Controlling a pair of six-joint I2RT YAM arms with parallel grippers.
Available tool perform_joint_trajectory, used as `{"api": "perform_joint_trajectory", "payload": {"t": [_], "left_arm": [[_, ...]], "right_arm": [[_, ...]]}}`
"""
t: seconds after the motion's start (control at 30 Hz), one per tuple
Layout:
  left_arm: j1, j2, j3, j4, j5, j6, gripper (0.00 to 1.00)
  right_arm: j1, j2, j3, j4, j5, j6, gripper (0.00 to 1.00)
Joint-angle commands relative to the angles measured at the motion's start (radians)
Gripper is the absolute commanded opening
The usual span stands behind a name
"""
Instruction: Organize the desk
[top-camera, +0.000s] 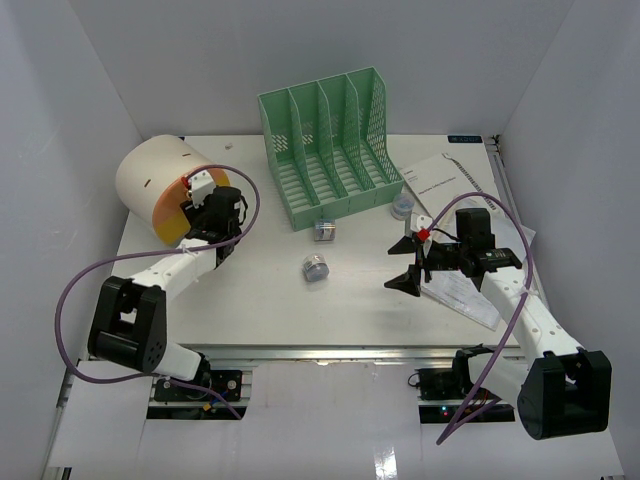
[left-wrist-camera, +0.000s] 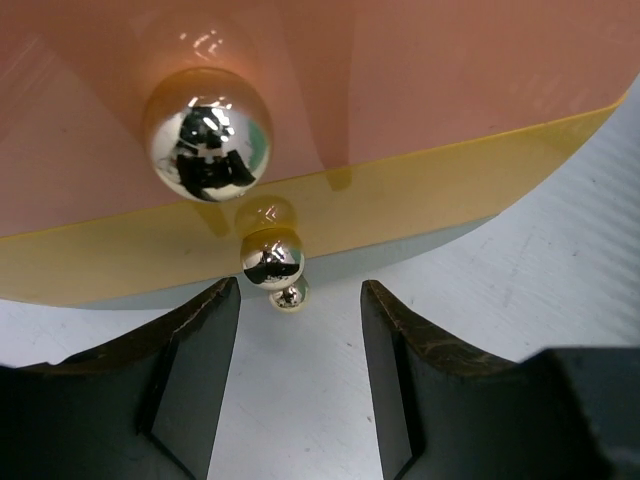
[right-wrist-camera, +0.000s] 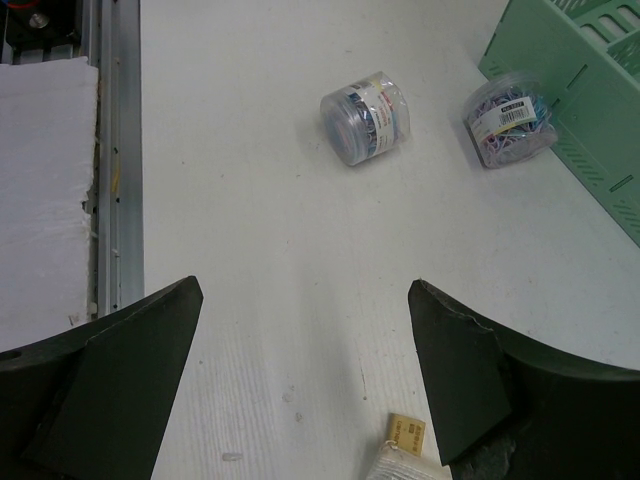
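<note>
As the top camera has it, the desk (top-camera: 260, 295) fills the floor of the white-walled box, with the metal rail (top-camera: 330, 352) on its near edge. Green file rack (top-camera: 330, 145) stands at back centre. Cream drum (top-camera: 150, 180) with an orange face lies on its side at back left. The left gripper (top-camera: 197, 212) is right at that face; can't tell its jaws from up here. Rear jar (top-camera: 324, 230) sits just in front of the rack, front jar (top-camera: 315, 268) nearer the arms. Right gripper (top-camera: 405, 265) hangs over the desk's right part, jaws spread, nothing between them. Papers (top-camera: 450, 180) lie under and behind that arm.

Left wrist: fingers (left-wrist-camera: 195, 370) apart, holding nothing. Three gold balls line up against the orange face: large ball (left-wrist-camera: 208, 135), middle ball (left-wrist-camera: 271, 258), small ball (left-wrist-camera: 290, 296). The small one sits at the gap between the fingertips, touching neither. White desk below.

Right wrist: fingers (right-wrist-camera: 110, 370) wide apart and empty, bare desk between. Ahead, both clear jars hold clips; the rear jar is just beside the rack, the front jar apart from it. Rail runs along the left.
</note>
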Motion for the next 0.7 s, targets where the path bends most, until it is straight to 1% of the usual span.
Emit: {"api": "perform_joint_trajectory", "payload": {"t": [0.0, 0.13, 0.23, 0.33, 0.37, 0.4, 0.5, 0.67], "left_arm": [[0.009, 0.017, 0.048, 0.055, -0.055, 0.046, 0.62], [0.015, 0.030, 0.047, 0.097, -0.068, 0.090, 0.59], [0.020, 0.032, 0.049, 0.106, -0.060, 0.107, 0.54], [0.022, 0.034, 0.050, 0.118, -0.048, 0.127, 0.41], [0.022, 0.032, 0.051, 0.116, -0.043, 0.128, 0.35], [0.022, 0.029, 0.050, 0.115, -0.034, 0.128, 0.26], [0.022, 0.010, 0.036, 0.103, -0.001, 0.106, 0.13], [0.010, -0.054, -0.008, 0.035, 0.086, 0.034, 0.05]], "right_arm": [[-0.007, -0.007, 0.019, -0.006, -0.027, -0.010, 0.90], [-0.009, -0.004, 0.019, -0.006, -0.025, -0.012, 0.90], [-0.009, -0.002, 0.019, -0.006, -0.024, -0.014, 0.90], [-0.009, 0.000, 0.019, -0.008, -0.025, -0.014, 0.90], [-0.009, -0.001, 0.019, -0.006, -0.025, -0.014, 0.90], [-0.010, -0.001, 0.019, -0.007, -0.024, -0.014, 0.90], [-0.011, -0.001, 0.019, -0.007, -0.023, -0.014, 0.90], [-0.012, -0.001, 0.019, -0.007, -0.025, -0.015, 0.90]]}}
